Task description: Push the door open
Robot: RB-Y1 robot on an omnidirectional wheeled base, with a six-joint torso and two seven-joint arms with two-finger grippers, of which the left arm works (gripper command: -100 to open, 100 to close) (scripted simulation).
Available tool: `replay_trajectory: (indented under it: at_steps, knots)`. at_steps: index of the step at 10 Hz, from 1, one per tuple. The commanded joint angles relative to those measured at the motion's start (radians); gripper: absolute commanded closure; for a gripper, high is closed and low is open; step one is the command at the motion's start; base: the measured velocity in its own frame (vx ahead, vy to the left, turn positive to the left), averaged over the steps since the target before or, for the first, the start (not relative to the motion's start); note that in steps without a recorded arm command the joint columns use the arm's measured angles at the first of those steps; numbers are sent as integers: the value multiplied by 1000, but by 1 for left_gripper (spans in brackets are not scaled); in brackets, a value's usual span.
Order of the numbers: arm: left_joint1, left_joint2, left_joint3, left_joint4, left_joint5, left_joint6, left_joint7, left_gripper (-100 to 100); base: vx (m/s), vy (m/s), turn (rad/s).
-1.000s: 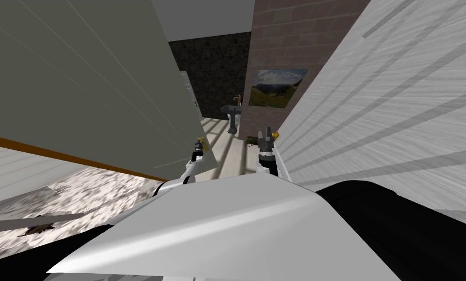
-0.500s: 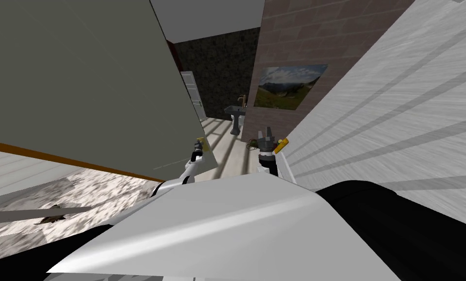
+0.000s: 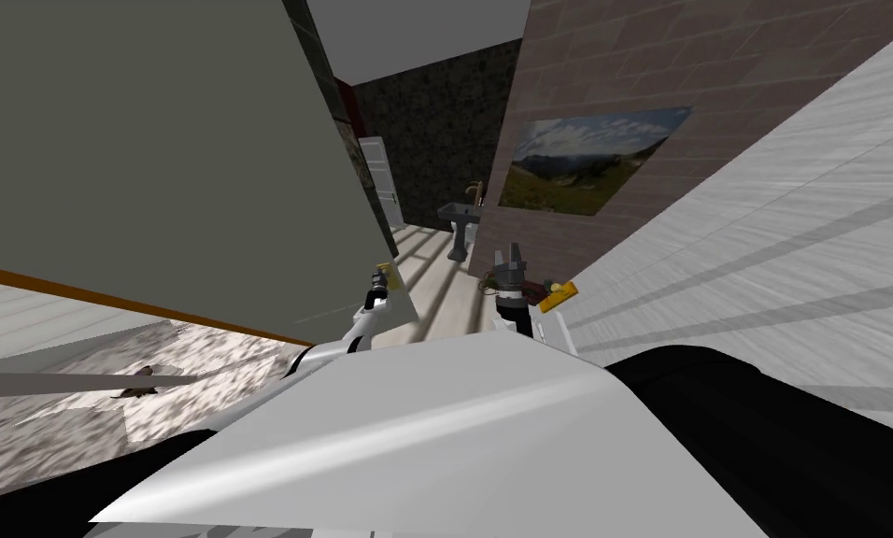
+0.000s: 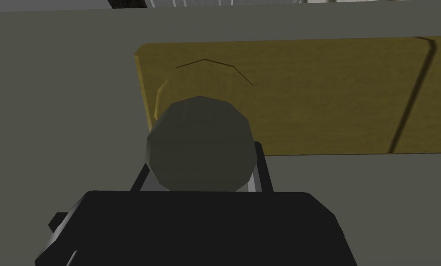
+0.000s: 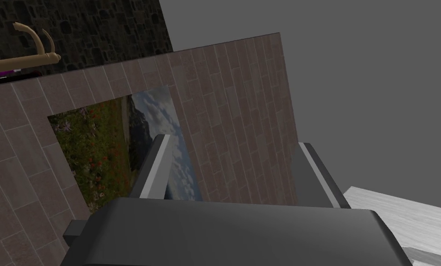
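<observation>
My left gripper [image 4: 202, 159], clamped on the round grey knob [image 4: 199, 138] at eleven o'clock, may slip off as the door [image 3: 155, 140] swings. My right gripper [image 5: 234, 141] idles, jaws apart.

Two doors: one grey-green door [image 3: 155, 140] up close, one white door [image 3: 379, 177] far back. One round knob [image 4: 199, 144], one yellowish plate [image 4: 335, 92] behind it, one landscape picture [image 3: 589, 161], one pedestal sink [image 3: 460, 224], one tan faucet [image 5: 30, 57]. Two end effectors, left end effector [image 3: 380, 275] and right end effector [image 3: 511, 254], two fingers [image 5: 157, 166] each, four total.
</observation>
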Motion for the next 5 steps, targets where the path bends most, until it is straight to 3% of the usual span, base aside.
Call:
replay_trajectory:
  at_steps: [1,4,5]
  knots:
    - [6,14,-2,-10,10,-1,3,100,195,-94,171]
    - [6,29,-19,-3,25,-5,12,100,180,-107,204]
    - [2,-3,-21,-12,15,-1,-14,-100,18,-21,279]
